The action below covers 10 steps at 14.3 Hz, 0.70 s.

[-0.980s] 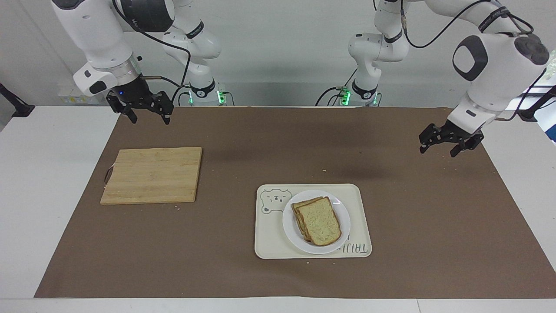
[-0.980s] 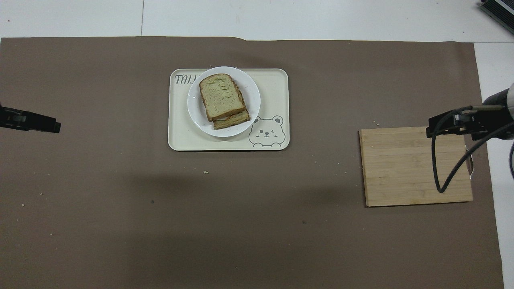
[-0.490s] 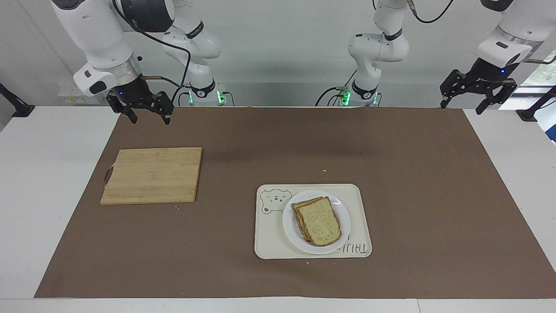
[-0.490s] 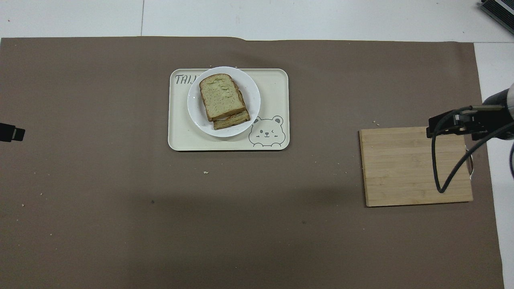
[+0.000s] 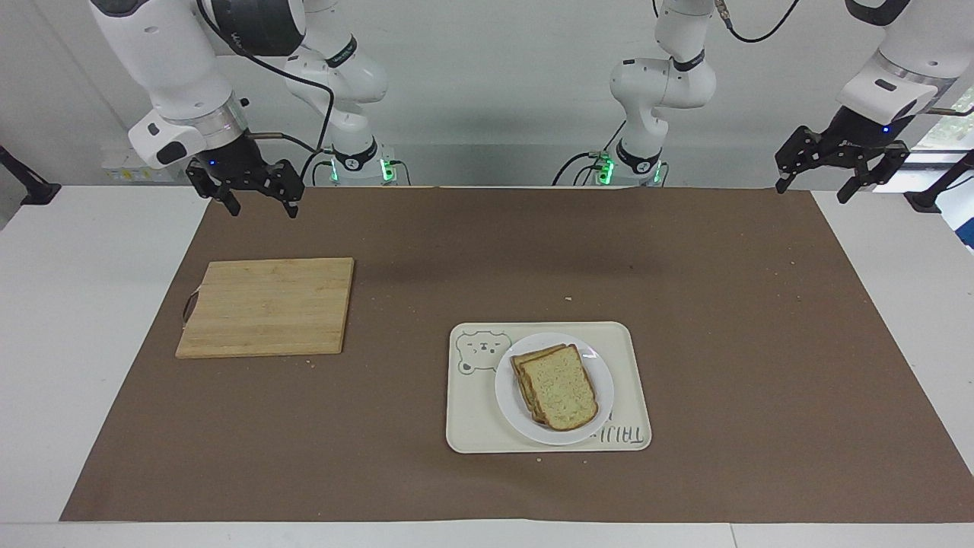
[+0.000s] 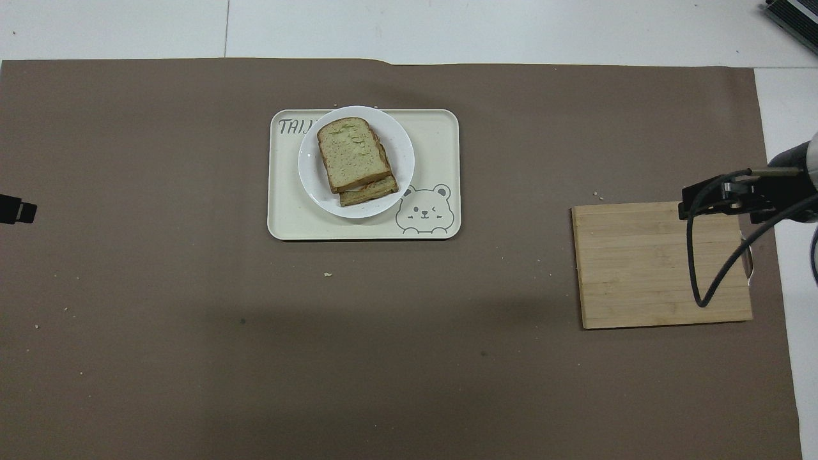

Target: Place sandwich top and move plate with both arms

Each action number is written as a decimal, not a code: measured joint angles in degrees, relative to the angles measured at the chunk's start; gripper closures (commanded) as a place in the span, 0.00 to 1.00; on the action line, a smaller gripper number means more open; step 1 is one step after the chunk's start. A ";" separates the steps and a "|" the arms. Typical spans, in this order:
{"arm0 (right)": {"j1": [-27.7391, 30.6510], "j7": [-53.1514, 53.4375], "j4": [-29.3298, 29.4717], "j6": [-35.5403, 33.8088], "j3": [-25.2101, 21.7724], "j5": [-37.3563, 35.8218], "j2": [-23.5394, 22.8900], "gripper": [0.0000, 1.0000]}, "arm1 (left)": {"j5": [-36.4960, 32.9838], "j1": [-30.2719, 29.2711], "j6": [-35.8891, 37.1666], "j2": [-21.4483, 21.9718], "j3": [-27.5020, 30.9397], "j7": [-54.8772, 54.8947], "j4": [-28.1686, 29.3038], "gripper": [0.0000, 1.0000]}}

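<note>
The sandwich top, a pale slice with a brown crust, lies on a lower slice. It is shifted slightly, so the lower slice's edge shows. Both rest on the white plate, which sits on the cream bear tray. My left gripper hangs open and empty high over the mat's edge at the left arm's end. My right gripper hangs open and empty above the mat by the cutting board.
A bamboo cutting board lies bare toward the right arm's end of the table. A brown mat covers most of the table, with a few crumbs scattered on it. The right arm's black cable loops over the board.
My left gripper has risen a little higher over the mat's edge at the left arm's end. The right arm, bread, plate and tray have not moved.
</note>
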State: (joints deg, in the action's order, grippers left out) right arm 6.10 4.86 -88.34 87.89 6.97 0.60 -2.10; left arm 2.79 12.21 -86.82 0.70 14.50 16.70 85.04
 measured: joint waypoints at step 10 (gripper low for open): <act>0.00 0.00 0.00 0.00 0.00 0.00 0.00 0.00 | -0.01 -8.56 0.22 0.10 -7.04 0.24 0.01 0.00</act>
State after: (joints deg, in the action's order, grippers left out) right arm 6.10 4.86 -88.34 87.89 6.97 0.60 -2.10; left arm 2.78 3.65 -86.60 0.80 7.46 16.94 85.05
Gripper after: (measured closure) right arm 0.000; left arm 0.000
